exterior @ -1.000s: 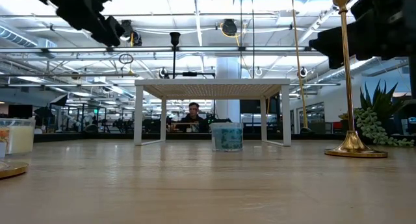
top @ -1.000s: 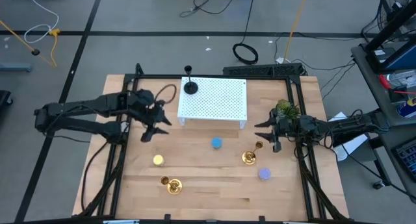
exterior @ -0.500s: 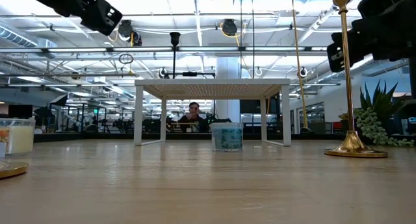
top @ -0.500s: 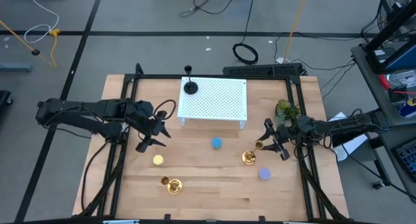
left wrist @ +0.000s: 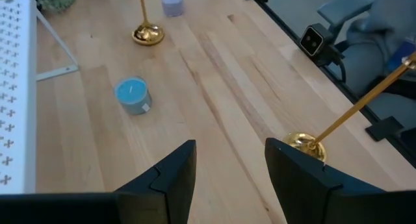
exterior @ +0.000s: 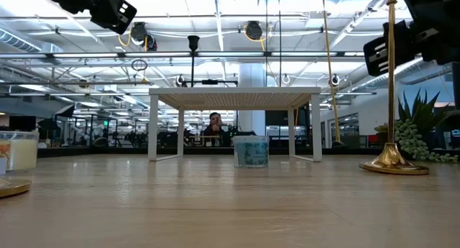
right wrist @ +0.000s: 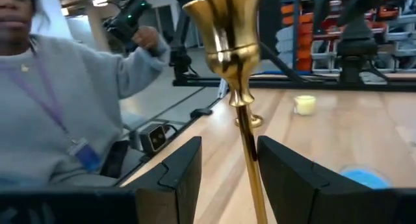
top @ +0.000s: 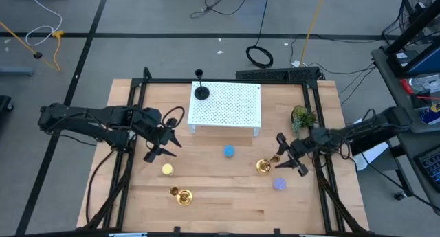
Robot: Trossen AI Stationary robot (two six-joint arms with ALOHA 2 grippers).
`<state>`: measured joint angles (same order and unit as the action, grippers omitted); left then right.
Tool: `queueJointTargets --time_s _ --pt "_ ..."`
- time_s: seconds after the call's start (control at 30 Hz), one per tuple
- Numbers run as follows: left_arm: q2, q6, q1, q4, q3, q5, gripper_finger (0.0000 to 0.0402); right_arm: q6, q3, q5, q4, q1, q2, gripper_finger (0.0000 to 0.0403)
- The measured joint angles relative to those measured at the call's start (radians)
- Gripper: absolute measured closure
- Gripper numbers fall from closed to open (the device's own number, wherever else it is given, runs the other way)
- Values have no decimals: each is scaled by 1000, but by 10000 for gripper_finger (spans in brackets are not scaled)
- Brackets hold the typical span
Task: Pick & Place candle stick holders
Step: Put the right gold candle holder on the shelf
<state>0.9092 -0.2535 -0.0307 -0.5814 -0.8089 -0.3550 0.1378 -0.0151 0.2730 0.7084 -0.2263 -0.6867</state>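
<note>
The right gripper point(top: 284, 156) hangs above the table's right side with its two fingers point(right wrist: 175, 175) spread apart on either side of the slim stem of a brass candlestick point(right wrist: 235, 74); the fingers are not pressed against the stem, and nothing is held. That candlestick point(top: 263, 165) stands upright on its round base, with the lavender candle point(top: 279, 184) just beside it nearer the front edge and the blue candle point(top: 228, 152) farther toward the middle. The left gripper point(top: 159, 142) hovers over the left half of the table point(top: 227, 202), its fingers point(left wrist: 170, 178) likewise parted and empty. Near it on the wood sits the yellow candle point(top: 167, 170), and toward the front edge the second brass candlestick point(top: 183, 196) stands on its base. The black candlestick point(top: 201, 92) stands on a rear corner of the white perforated stand point(top: 230, 106). A green plant point(top: 302, 117) lies by the right rail. A person point(right wrist: 58, 100) in grey is beyond the table.
</note>
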Motion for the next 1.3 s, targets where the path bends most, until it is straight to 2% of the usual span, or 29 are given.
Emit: queueJointTargets --time_s 0.17,0.4,0.53,0.73,0.97,1.17,1.3 --pt "0 0 0 8 0 0 211 -29 -13 -117 51 -22 -74 257" --pt "0 0 0 8 0 0 211 -77 -63 -122 50 -24 -150 274" --pt "0 0 0 8 0 0 211 -86 -71 -120 51 -24 -174 310" --pt "0 0 0 8 0 0 211 -99 -67 -162 51 -24 -178 387" --pt "0 -1 0 8 0 7 211 -61 -67 -302 95 -23 -178 377" --pt "0 -1 0 8 0 49 211 -19 -85 -303 188 -24 -178 390" --pt "0 -1 0 8 0 50 211 30 -170 -273 143 -24 -181 386"
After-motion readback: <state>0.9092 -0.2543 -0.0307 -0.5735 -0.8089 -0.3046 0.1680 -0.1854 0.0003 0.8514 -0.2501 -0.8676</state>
